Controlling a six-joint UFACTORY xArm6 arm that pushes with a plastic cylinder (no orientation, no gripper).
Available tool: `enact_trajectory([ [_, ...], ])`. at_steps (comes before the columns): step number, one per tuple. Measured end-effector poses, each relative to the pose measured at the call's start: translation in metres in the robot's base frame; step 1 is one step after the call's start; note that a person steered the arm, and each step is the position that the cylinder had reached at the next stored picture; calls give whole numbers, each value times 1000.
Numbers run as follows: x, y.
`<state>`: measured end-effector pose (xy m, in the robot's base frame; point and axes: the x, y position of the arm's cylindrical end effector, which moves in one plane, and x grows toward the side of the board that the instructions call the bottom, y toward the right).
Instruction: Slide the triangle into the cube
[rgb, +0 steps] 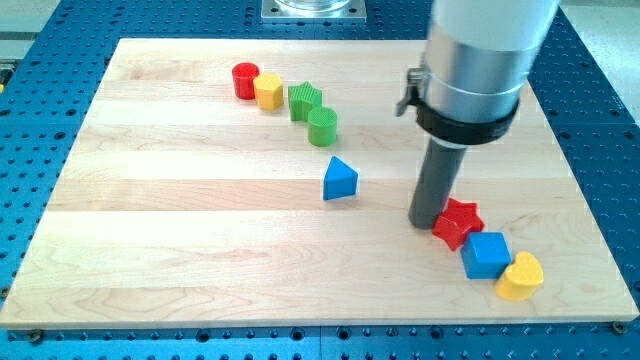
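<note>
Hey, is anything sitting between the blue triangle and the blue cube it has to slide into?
Yes. The red star lies on the line from the blue triangle to the blue cube, touching the cube. My tip rests against the star's left side.

My tip touching red star at its 9 o'clock; blue triangle at tip's 10 o'clock, blue cube at 4 o'clock.

two red blocks, two yellow, two green, two blue
</note>
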<state>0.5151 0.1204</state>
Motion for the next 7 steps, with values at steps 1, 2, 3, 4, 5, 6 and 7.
enact_trajectory([
  [1,-3,-17],
  [2,0,-115],
  [3,-53,-149],
  [4,-80,-88],
  [5,-47,-65],
  [6,13,-73],
  [7,-27,-124],
])
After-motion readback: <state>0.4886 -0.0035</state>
